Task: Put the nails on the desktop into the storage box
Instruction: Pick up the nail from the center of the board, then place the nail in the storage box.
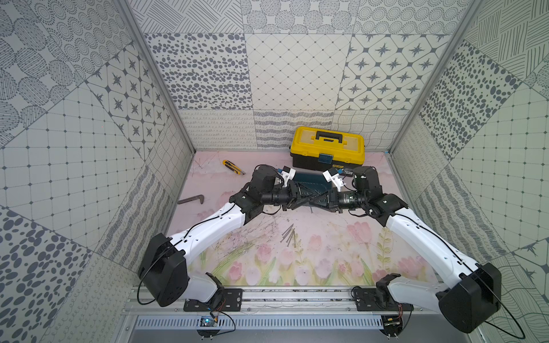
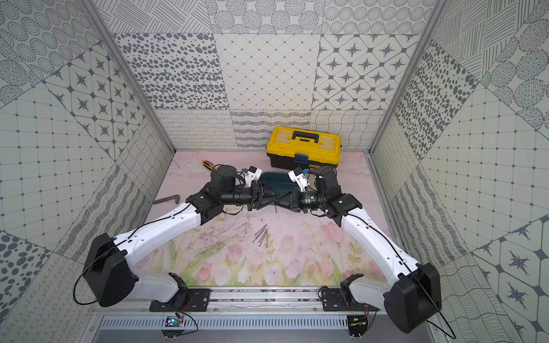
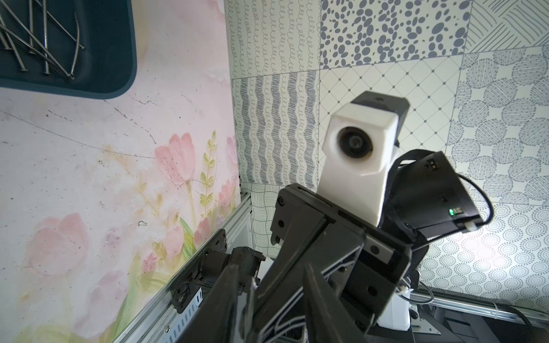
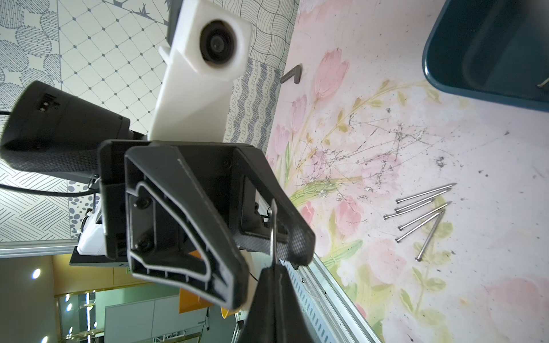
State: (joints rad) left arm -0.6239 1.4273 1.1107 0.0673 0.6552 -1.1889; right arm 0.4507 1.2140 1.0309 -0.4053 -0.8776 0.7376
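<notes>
About six loose nails (image 4: 426, 215), several more in one storage box (image 3: 127, 44), one toolbox (image 1: 326, 145), one utility knife (image 1: 233, 167), one L-shaped bar (image 1: 191, 200)

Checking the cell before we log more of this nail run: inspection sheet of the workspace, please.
Surface: desktop, floral print, scuffed with dark scratches.
Job's things: storage box holds several boxed nails; loose nails lie in a small pile on the desktop in front of it; one held nail is off the surface.
Clutter: yellow toolbox at the back; utility knife and L-shaped bar on the robot's left side.
Grippers: right gripper shut on the held nail; left gripper jaws apart around it, above the box's near side.
Cables: black cables loop at both arms, clear of the nails.
Surroundings: patterned walls; aluminium rail in front.
</notes>
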